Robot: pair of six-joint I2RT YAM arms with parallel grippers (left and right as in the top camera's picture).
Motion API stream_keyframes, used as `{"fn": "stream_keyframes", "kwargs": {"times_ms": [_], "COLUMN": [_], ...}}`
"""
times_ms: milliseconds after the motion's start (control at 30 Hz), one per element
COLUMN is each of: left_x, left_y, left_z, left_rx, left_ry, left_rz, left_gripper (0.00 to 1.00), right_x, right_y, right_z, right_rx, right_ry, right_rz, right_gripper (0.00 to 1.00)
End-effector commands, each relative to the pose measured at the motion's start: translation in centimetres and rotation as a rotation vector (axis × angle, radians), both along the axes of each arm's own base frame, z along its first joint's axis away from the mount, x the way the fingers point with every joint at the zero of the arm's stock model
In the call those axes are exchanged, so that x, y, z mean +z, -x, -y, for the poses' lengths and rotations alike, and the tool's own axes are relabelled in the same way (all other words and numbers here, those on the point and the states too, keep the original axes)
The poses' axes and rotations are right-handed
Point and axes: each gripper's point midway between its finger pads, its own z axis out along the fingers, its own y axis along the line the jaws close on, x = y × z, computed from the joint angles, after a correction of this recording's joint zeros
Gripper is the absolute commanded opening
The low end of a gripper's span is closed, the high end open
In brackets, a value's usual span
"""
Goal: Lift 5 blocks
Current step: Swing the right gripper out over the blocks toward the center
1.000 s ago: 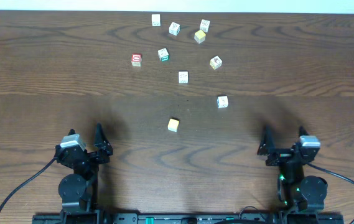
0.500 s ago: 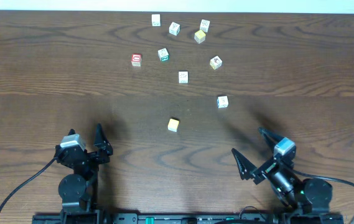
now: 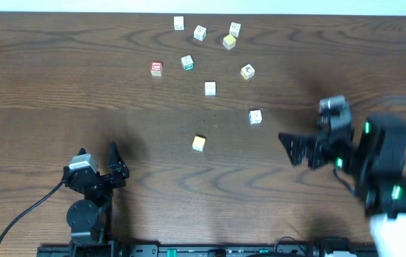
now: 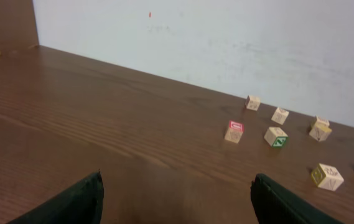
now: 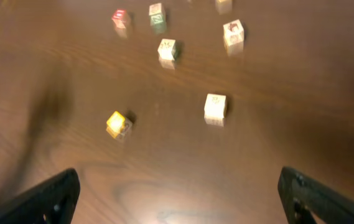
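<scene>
left jaws: wide apart, empty, raised at the near table (image 3: 46, 71) edge
right jaws: wide apart, empty, above the table, right of a whitish block (image 3: 255, 116)
yellow-orange block (image 3: 199, 143): on table, alone, nearest the arms
red-bordered block (image 3: 156, 68): on table, farther back, leftmost

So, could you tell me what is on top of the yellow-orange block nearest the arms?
Nothing: the yellow-orange block stands alone on the table, its top bare. Its underside, against the wood, cannot be seen.
</scene>
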Motion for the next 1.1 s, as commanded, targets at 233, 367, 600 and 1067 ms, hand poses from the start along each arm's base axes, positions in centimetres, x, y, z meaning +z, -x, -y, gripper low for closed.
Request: {"fn": "stream_keyframes", "kwargs": {"times_ms": [233, 367, 600, 1067], "left_x": [-1.7, -1.7, -1.7, -1.7], "left_y": [0.1, 0.1, 0.1, 0.1], "left_z": [-0.3, -0.3, -0.3, -0.3], "left_rx": [0.017, 0.017, 0.017, 0.017], "left_ry": [0.006, 0.006, 0.006, 0.006], "left_rz": [-0.053, -0.053, -0.053, -0.053], "left_gripper": [0.76, 0.76, 0.76, 0.76], "right_x": [1.1, -0.2, -3.6, 7.4], "right_y": [-4.9, -5.2, -4.8, -12.4], "right_z": [-1.2, -1.7, 3.5, -1.3], "right_rx": [0.063, 0.095, -0.171, -0.200], "right_ry": [-0.073, -0.096, 0.196, 0.379], "right_rz": [-0.255, -0.299, -0.413, 0.278], "right_gripper": [0.99, 0.99, 0.99, 0.99]}}
